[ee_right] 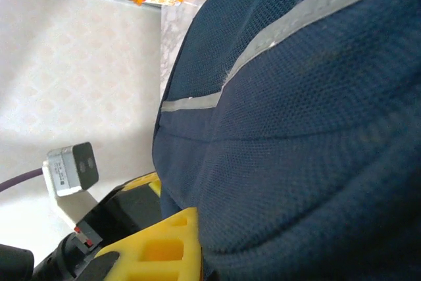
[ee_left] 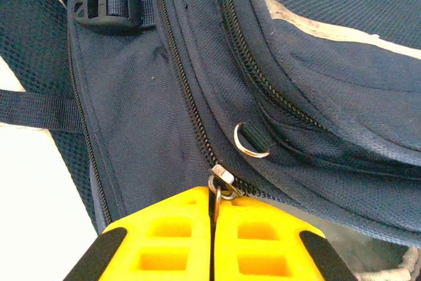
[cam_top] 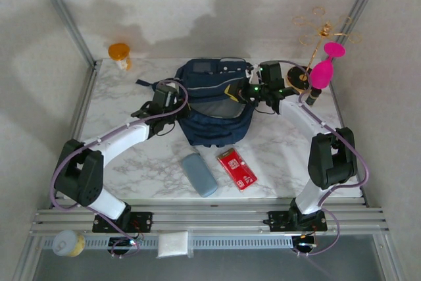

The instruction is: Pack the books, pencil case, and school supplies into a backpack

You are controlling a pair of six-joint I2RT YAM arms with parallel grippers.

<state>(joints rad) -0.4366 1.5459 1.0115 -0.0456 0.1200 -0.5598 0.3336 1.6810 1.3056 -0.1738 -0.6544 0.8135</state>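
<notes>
The navy backpack (cam_top: 214, 100) lies in the middle of the marble table, its front pocket toward the arms. My left gripper (ee_left: 214, 197) sits at its left side, shut on the metal zipper pull (ee_left: 222, 179) of the long zip. At the backpack's right side my right gripper (cam_top: 254, 90) is shut on a fold of navy fabric (ee_right: 296, 162); one yellow finger (ee_right: 164, 248) shows, the other is hidden under the cloth. The grey-blue pencil case (cam_top: 199, 174) and the red packet of school supplies (cam_top: 237, 168) lie side by side on the table in front of the backpack. The books are out of view.
An orange bottle (cam_top: 120, 54) stands at the back left corner. A gold wire stand with a pink piece is at the back right, close behind the right arm. A white packet (cam_top: 174, 243) rests on the front rail.
</notes>
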